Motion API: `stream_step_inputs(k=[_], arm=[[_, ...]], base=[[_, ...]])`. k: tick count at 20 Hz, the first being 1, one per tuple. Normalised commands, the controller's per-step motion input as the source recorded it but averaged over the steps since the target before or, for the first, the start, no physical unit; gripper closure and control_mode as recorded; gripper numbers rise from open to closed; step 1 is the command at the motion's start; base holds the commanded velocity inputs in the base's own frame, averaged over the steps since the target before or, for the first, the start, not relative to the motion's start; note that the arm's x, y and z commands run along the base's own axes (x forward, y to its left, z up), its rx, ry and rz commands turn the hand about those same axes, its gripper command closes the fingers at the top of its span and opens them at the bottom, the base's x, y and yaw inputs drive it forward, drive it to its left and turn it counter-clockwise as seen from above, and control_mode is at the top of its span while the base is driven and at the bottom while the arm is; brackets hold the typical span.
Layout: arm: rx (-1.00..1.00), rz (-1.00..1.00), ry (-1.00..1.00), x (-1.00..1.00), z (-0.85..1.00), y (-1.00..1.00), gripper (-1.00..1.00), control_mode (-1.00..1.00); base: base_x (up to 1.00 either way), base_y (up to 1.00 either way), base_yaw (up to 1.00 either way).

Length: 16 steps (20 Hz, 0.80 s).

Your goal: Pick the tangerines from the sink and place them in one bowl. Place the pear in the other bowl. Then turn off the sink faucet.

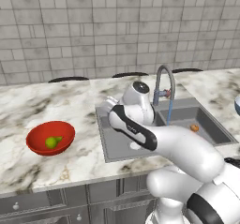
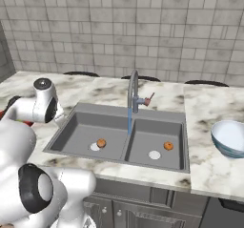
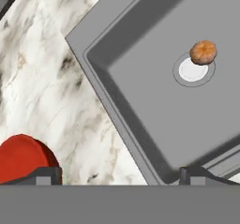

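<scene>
Gripper spread wide and empty above the sink's left rim, between the red bowl and the left basin. One tangerine beside the left drain, a second tangerine in the right basin. Pear inside the red bowl, water running from the faucet, pale bowl right of the sink.

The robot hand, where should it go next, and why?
Probably toward the tangerine beside the left basin's drain. The pear already sits in the red bowl, while two tangerines lie in the sink and the pale bowl looks empty. The gripper is open, above the sink's rim, with nothing between its fingertips.
</scene>
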Motion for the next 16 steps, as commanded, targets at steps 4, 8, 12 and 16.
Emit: stream_step_inputs(k=[4, 8, 12, 16], arm=[[-0.13, 0.00, 0.19, 0.00, 0.00, -0.70, -1.00, -1.00], [-0.18, 0.00, 0.20, 0.00, 0.00, -0.63, -1.00, -1.00], [-0.17, 0.00, 0.18, 0.00, 0.00, -0.54, -1.00, -1.00], [-0.10, 0.01, 0.17, 0.00, 0.00, -0.57, -1.00, -1.00]], base=[[0.00, 0.00, 0.00], [0.00, 0.00, 0.00], [0.00, 0.00, 0.00], [0.00, 0.00, 0.00]])
